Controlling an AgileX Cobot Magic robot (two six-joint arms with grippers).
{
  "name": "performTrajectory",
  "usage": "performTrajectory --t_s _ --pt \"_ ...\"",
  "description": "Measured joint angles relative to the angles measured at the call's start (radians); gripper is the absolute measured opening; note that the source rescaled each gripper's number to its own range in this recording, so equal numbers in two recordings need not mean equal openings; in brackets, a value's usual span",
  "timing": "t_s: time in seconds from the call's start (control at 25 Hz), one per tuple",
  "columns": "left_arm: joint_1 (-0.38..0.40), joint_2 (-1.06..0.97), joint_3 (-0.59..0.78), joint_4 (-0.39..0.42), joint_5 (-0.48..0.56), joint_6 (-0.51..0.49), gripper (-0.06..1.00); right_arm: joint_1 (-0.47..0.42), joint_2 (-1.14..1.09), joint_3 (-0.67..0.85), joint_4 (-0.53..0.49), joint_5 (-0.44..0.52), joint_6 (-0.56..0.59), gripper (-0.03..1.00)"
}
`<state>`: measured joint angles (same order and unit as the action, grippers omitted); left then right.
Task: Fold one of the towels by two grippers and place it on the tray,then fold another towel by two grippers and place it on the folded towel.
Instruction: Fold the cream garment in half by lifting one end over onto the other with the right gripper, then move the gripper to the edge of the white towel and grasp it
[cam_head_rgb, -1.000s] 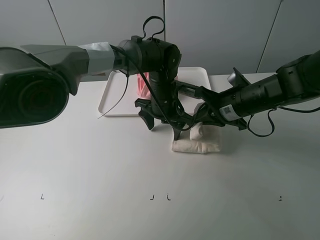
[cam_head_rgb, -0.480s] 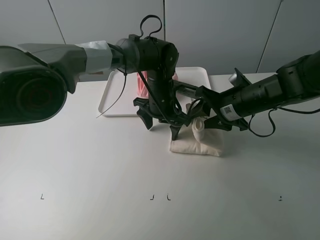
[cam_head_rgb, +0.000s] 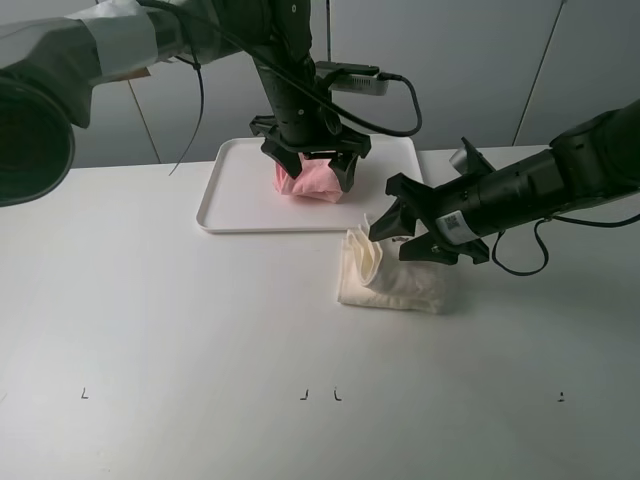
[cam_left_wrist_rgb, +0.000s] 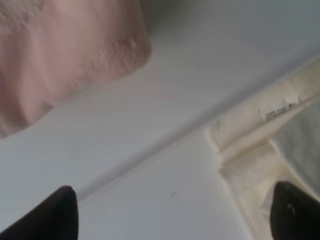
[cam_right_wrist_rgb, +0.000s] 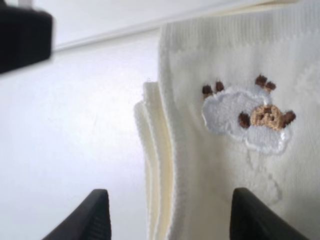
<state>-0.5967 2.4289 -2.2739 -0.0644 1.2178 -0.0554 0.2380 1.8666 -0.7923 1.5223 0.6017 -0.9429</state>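
Observation:
The pale pink towel lies bunched on the white tray at the back of the table. My left gripper hangs over it, open, with nothing between its fingers. In the left wrist view the pink towel sits off to one side of the left gripper. The cream-white towel lies folded on the table just in front of the tray, one flap standing up loosely. My right gripper is open at that flap. In the right wrist view the right gripper straddles the cream-white towel's layered edge, beside an embroidered sheep.
The tray's front rim runs close to the cream-white towel's corner. A black cable loops off the left arm above the tray. Small black marks dot the white table near its front edge.
My left arm lifted away from the cream-white towel and swung back over the tray and pink towel. The right gripper opened and let go of the cream-white towel's fold.

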Motion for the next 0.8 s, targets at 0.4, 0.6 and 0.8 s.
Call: performTrajectory --t_s 0.4,0.6,0.8 --pt "0.007 -0.001 -0.002 -0.008 0.0 0.046 0.98 -0.091 0.0 0.0 -0.047 0.037 0.038 0.74" --pt "0.007 -0.001 -0.002 -0.008 0.0 0.055 0.98 -0.229 0.0 0.0 -0.079 0.106 0.041 0.74" --pt "0.007 -0.001 -0.002 -0.026 0.0 0.083 0.98 -0.275 0.036 -0.004 -0.14 0.148 0.046 0.68"
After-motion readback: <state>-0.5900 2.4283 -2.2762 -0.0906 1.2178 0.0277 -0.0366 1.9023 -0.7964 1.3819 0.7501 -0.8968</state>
